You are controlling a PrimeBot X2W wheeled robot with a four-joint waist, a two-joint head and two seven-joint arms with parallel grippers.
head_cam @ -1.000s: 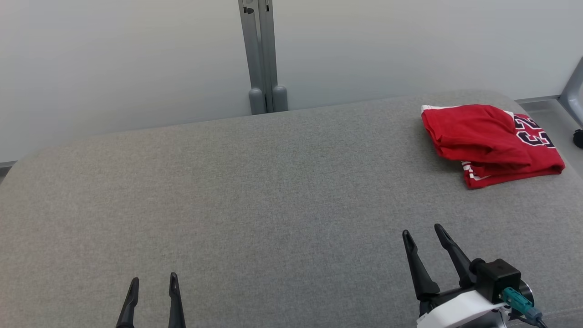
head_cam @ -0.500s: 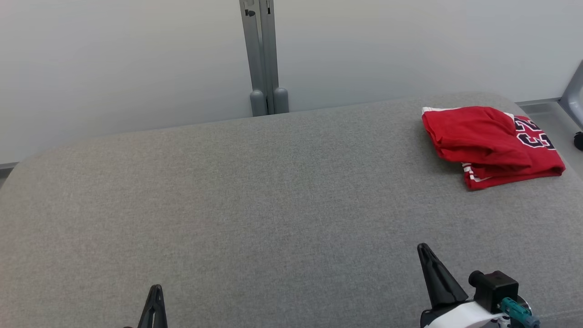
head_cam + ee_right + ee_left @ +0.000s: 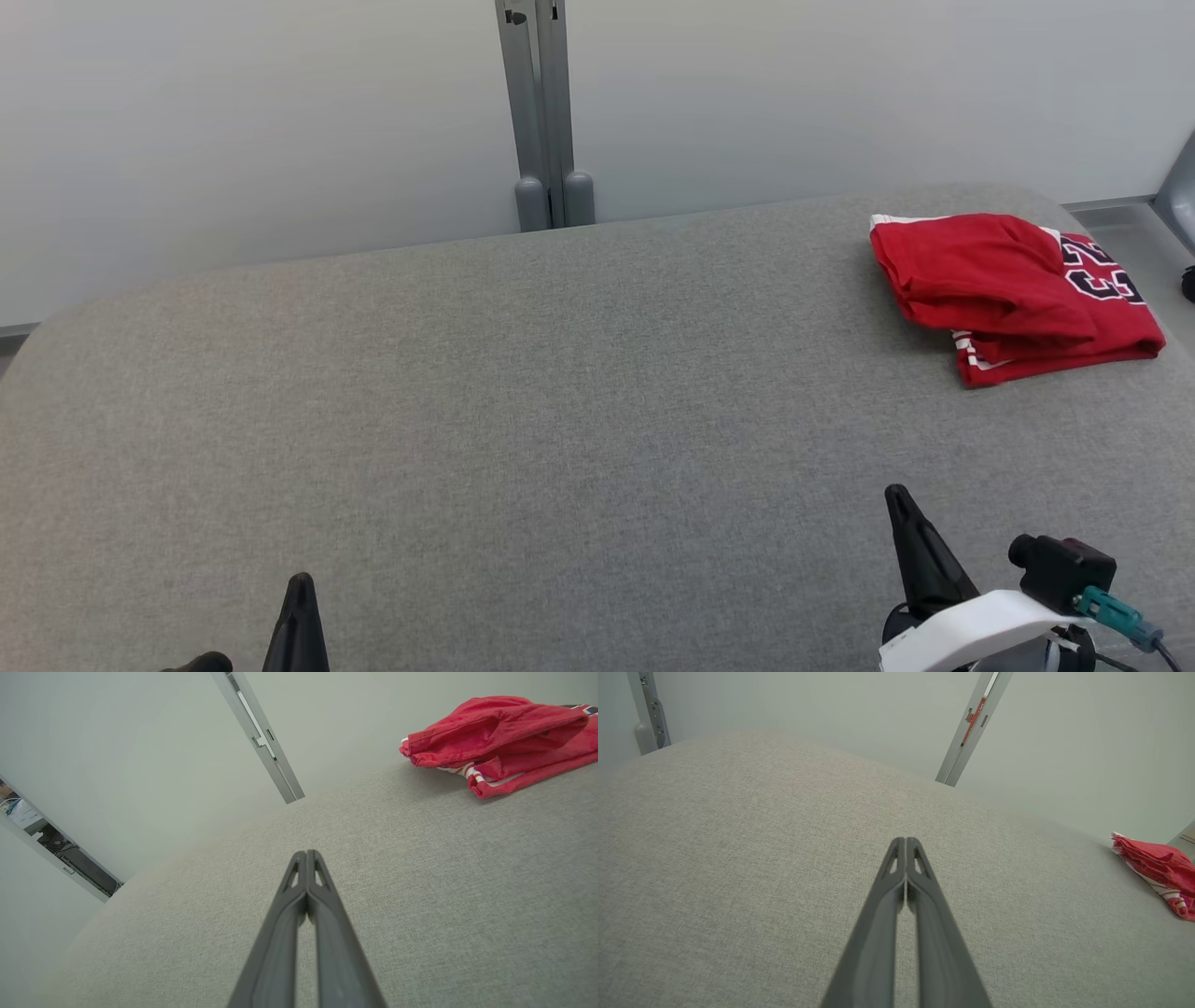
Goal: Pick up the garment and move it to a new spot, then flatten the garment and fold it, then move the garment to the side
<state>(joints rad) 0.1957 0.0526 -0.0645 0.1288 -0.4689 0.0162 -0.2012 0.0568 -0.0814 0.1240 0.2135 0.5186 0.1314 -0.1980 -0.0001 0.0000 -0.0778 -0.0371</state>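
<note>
Left pincer (image 3: 300, 590) sits low at the near left edge of the grey-covered table (image 3: 560, 392), its two dark fingers (image 3: 878, 933) clenched flat together with nothing between them, pointing out across the fabric. Beyond the table's far edge, about the middle, a grey metal post (image 3: 543, 112) stands upright against the pale wall (image 3: 233, 121). At the near right, the right pincer (image 3: 900, 499) is likewise clenched and empty, its fingers (image 3: 275, 942) closed tip to tip, with a white forearm (image 3: 971, 627) and a small black camera block (image 3: 1062, 569) behind it. The garment (image 3: 1008, 289), a red jersey with white trim and dark numbers, lies folded at the table's far right corner, well apart from both pincers.
</note>
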